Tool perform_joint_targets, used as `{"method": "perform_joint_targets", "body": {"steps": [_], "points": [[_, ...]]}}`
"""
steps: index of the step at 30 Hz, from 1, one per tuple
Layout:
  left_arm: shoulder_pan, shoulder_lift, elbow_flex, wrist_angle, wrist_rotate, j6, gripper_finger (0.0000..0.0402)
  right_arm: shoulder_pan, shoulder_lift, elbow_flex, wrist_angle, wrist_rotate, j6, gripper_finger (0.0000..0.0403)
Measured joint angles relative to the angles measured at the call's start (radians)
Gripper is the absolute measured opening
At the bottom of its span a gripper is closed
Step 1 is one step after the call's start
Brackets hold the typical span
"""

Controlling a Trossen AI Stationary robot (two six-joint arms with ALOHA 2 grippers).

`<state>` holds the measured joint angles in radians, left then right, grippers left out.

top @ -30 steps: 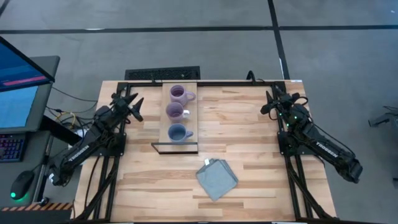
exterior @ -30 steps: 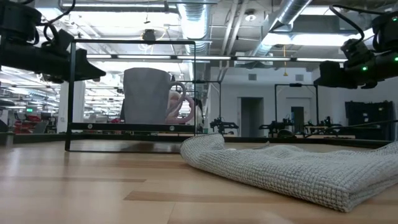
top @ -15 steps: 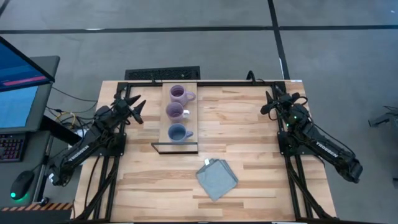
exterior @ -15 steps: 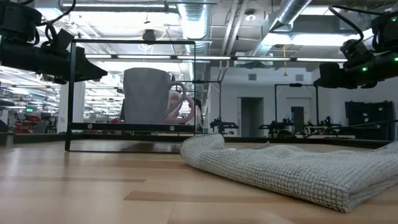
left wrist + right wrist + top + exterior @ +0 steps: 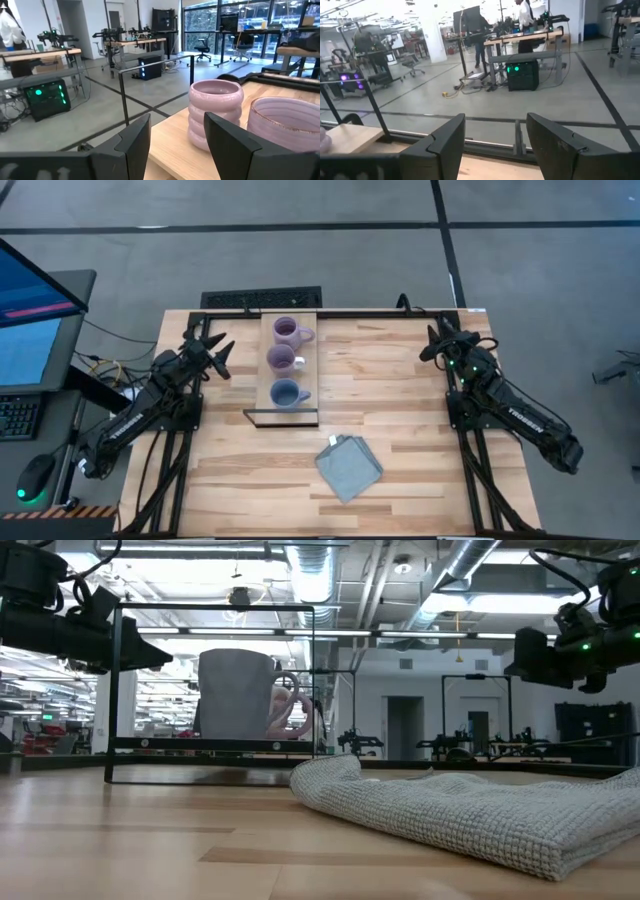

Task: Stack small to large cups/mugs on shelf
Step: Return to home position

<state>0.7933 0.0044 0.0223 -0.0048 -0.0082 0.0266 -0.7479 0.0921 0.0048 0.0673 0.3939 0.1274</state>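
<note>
Three mugs stand in a row on their bases on the light-wood shelf point(image 5: 266, 370): a lilac mug point(image 5: 289, 331) at the far end, a second lilac mug point(image 5: 282, 359) in the middle, and a dusty blue mug point(image 5: 285, 393) nearest. In the low view the blue mug point(image 5: 236, 692) hides most of the others. My left gripper point(image 5: 216, 346) hovers open, left of the shelf; its wrist view shows the far lilac mug point(image 5: 215, 112) and the middle one point(image 5: 285, 131) just ahead of the gripper point(image 5: 175, 145). My right gripper point(image 5: 436, 344) hangs open over the table's far right part, apart from everything.
A folded grey-blue cloth point(image 5: 348, 467) lies on the tabletop near the shelf's near end, large in the low view's foreground point(image 5: 470, 808). The shelf sits on a thin black frame point(image 5: 112, 690). Bare tabletop point(image 5: 390, 380) lies between shelf and right arm.
My right gripper has turned slightly at the wrist while staying over the far right part of the table. The mugs and the cloth have not moved.
</note>
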Motion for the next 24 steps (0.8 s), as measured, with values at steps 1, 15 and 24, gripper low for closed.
{"method": "perform_joint_targets", "body": {"steps": [1, 15, 24], "points": [[0.000, 0.000, 0.000, 0.000, 0.000, 0.011, 0.0177, 0.000, 0.000, 0.000, 0.000, 0.000, 0.010, 0.0235], [0.000, 0.000, 0.000, -0.001, -0.002, -0.027, 0.0177, 0.000, 0.000, 0.000, 0.000, 0.000, 0.012, 0.0235], [0.000, 0.000, 0.000, -0.001, -0.003, -0.030, 0.0177, 0.000, 0.000, 0.000, 0.000, 0.000, 0.012, 0.0235]]}}
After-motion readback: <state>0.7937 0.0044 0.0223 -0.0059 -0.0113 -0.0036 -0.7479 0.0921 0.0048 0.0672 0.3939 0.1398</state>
